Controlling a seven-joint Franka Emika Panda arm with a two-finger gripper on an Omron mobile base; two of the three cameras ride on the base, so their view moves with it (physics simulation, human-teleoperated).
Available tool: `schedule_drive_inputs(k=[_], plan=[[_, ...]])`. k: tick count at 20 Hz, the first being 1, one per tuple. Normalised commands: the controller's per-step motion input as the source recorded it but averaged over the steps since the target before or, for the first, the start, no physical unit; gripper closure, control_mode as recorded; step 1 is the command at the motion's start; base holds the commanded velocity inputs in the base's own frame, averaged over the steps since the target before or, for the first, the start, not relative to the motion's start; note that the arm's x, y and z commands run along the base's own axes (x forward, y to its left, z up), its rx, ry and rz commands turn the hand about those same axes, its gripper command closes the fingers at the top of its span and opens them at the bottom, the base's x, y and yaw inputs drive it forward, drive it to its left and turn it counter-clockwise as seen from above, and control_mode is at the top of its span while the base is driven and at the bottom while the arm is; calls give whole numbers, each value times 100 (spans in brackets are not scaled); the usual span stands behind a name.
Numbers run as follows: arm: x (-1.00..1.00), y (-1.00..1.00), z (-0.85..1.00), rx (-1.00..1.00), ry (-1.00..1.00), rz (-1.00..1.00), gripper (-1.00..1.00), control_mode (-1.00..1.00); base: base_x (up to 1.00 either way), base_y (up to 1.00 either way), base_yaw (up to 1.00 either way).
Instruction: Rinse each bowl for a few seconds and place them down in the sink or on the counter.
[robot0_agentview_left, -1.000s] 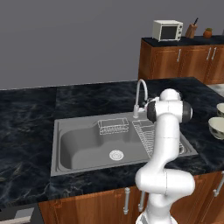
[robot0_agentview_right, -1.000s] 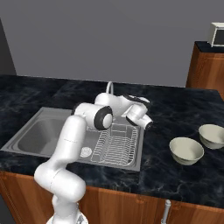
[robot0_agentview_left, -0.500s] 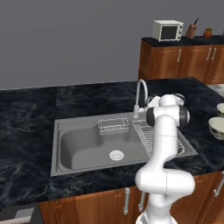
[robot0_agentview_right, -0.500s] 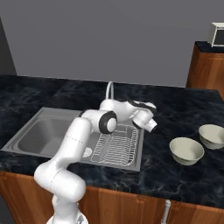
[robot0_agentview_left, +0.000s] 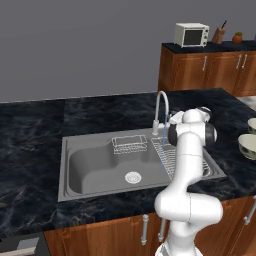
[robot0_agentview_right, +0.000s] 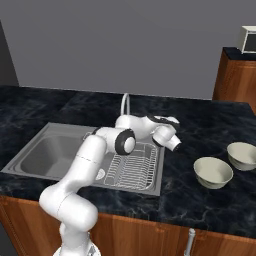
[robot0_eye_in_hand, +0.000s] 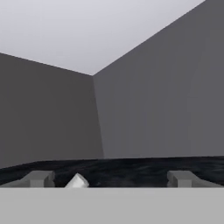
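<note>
Near the faucet, pointing toward the back, the pincer (robot0_agentview_right: 176, 145) is held level, wide open and empty; it should descend squarely over the nearer bowl's (robot0_agentview_right: 213, 171) rim, avoiding its neighbour (robot0_agentview_right: 243, 154).

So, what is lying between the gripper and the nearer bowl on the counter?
Only bare counter, seen in the right base view: the open gripper is held level near the faucet, left of the nearer bowl.

Two rear flanks over sink (robot0_agentview_left: 100, 170); hand level, perhaps.
</note>
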Motion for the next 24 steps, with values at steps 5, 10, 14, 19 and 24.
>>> schedule_drive_inputs(k=[5, 10, 14, 19, 24], plan=[[13, -50, -87, -11, 19, -23, -100, -100, 0, 0, 0], [-17, -33, 49, 13, 14, -14, -100, -100, 0, 0, 0], [-41, -24, 82, 16, 9, -9, -100, -100, 0, 0, 0], [-43, -21, 68, 11, 20, -13, -100, -100, 0, 0, 0], [-40, -19, 53, 13, 24, -17, -100, -100, 0, 0, 0]])
